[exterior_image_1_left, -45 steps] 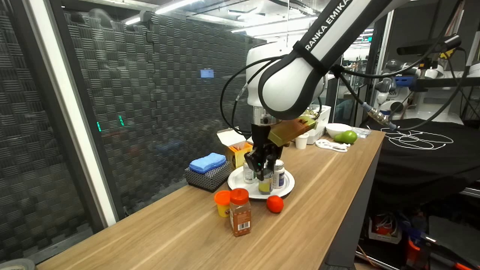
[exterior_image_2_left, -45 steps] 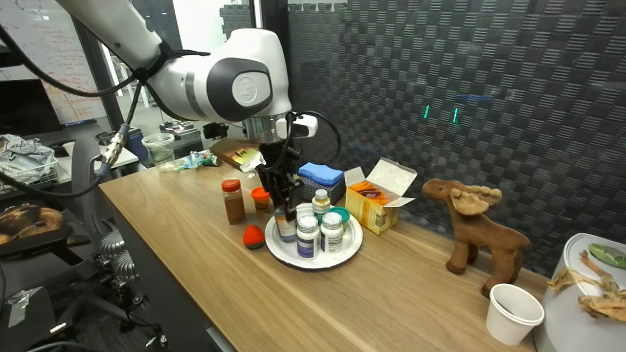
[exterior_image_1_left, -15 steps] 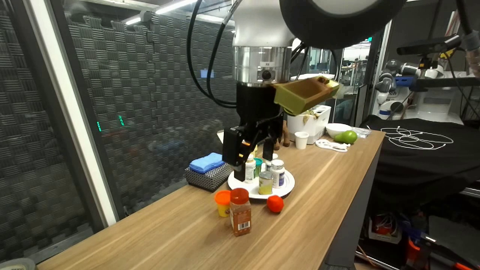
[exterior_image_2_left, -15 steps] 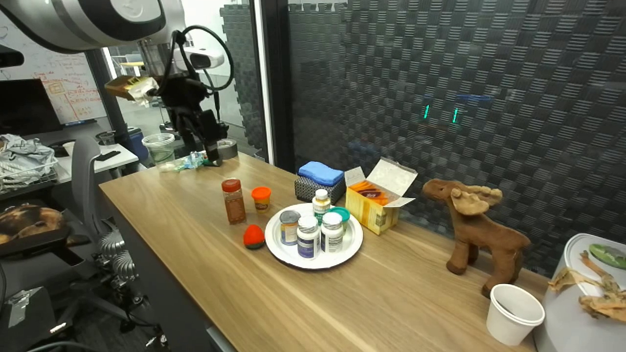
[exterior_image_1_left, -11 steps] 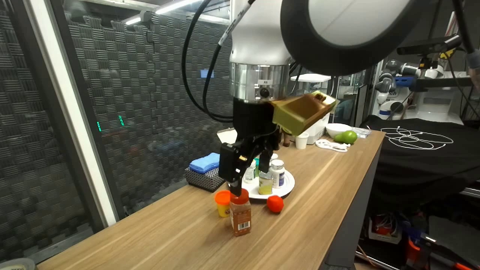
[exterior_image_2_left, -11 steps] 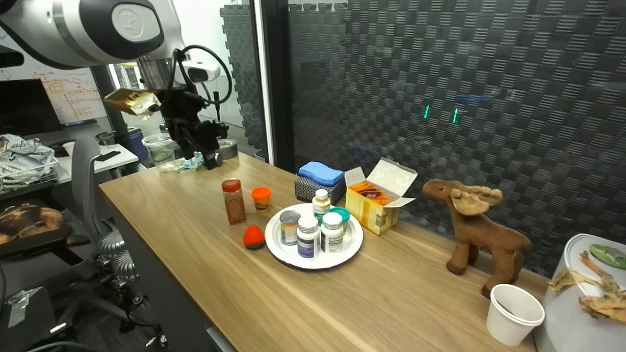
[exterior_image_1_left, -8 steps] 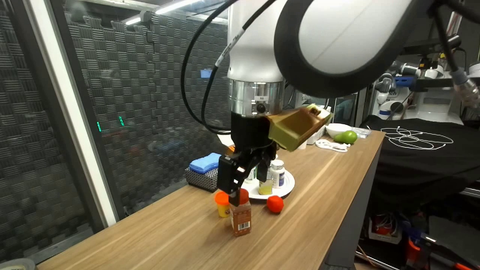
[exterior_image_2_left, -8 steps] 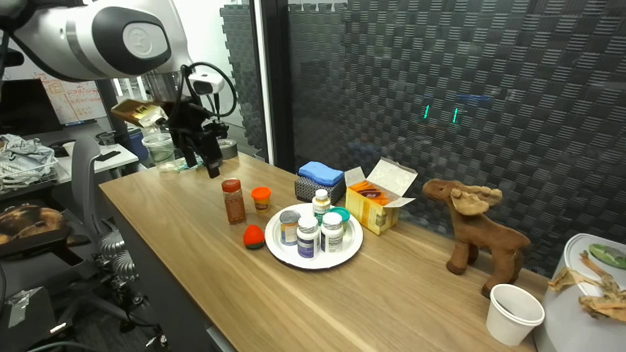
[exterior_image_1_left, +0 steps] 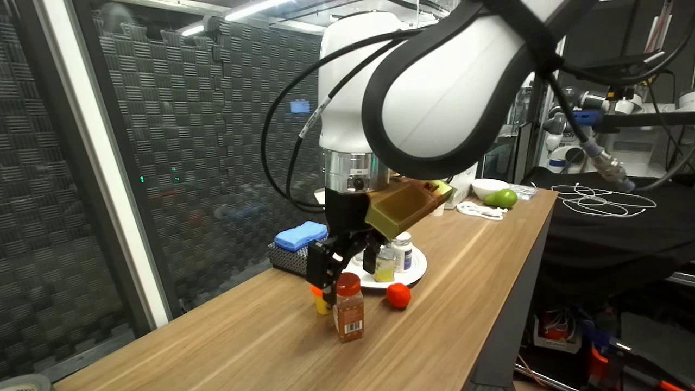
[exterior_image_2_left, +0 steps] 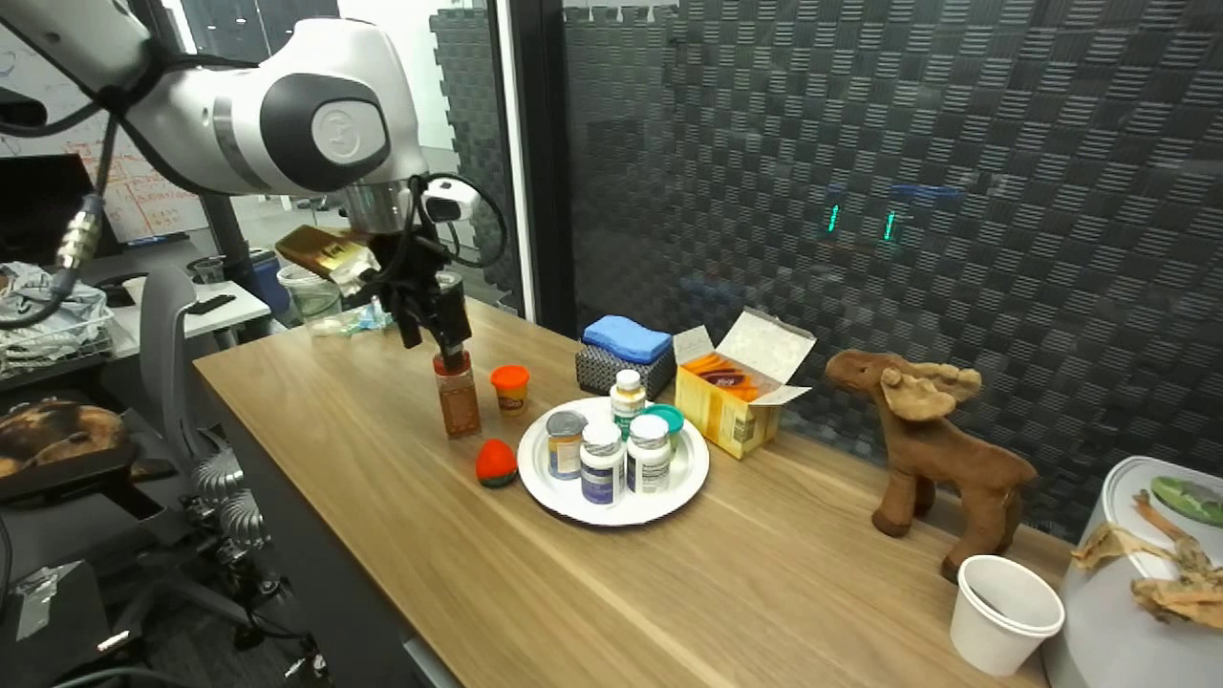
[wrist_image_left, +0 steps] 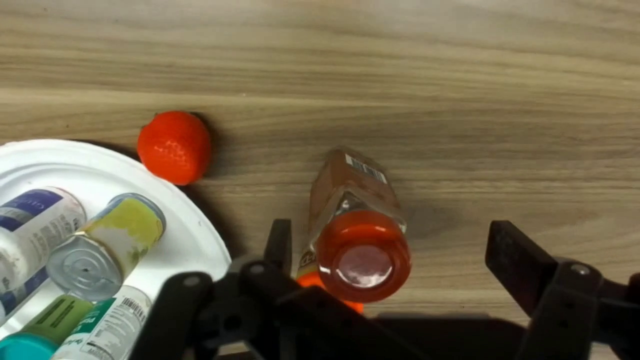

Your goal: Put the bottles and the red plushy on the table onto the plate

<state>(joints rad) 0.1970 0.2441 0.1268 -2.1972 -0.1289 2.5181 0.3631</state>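
- Light-brown wooden bench (exterior_image_2_left: 745, 573): straight-edged, runs lengthwise through both exterior views.
- Brown plush moose (exterior_image_2_left: 941, 463): standing upright on it.
- Round flat white plate (exterior_image_2_left: 683, 481): on the bench, well apart from the moose. Five containers on it, all upright.
- Black two-fingered tool (wrist_image_left: 392, 245): jaws wide apart, nothing gripped, pointing down.
- Flaps-up yellow cardboard box (exterior_image_2_left: 723, 416): just beside the plate.
- Clear plastic bottle with red cap and red-brown contents (exterior_image_2_left: 460, 406): upright on the bench, near the plate. Wrist view has the cap between the tool's jaws, closer to one.
- White plastic bottle with purple label (exterior_image_2_left: 602, 481): on plate.
- White plastic bottle with dark print (exterior_image_2_left: 649, 465): on plate, right next to the purple-label one.
- White-capped bottle with green label (exterior_image_2_left: 628, 406): on plate, behind those two in an exterior view.
- Grey-topped round container with yellow label (exterior_image_2_left: 566, 451): on plate, beside the purple-label one.
- Teal-lidded green tub (exterior_image_2_left: 666, 417): on plate, partly hidden.
- Yellow tub with orange lid (exterior_image_2_left: 512, 395): on bench, just beside the red-capped bottle.
- Small red rounded plushy (exterior_image_2_left: 496, 461): on bench, just beside the plate's rim; can't tell if touching.
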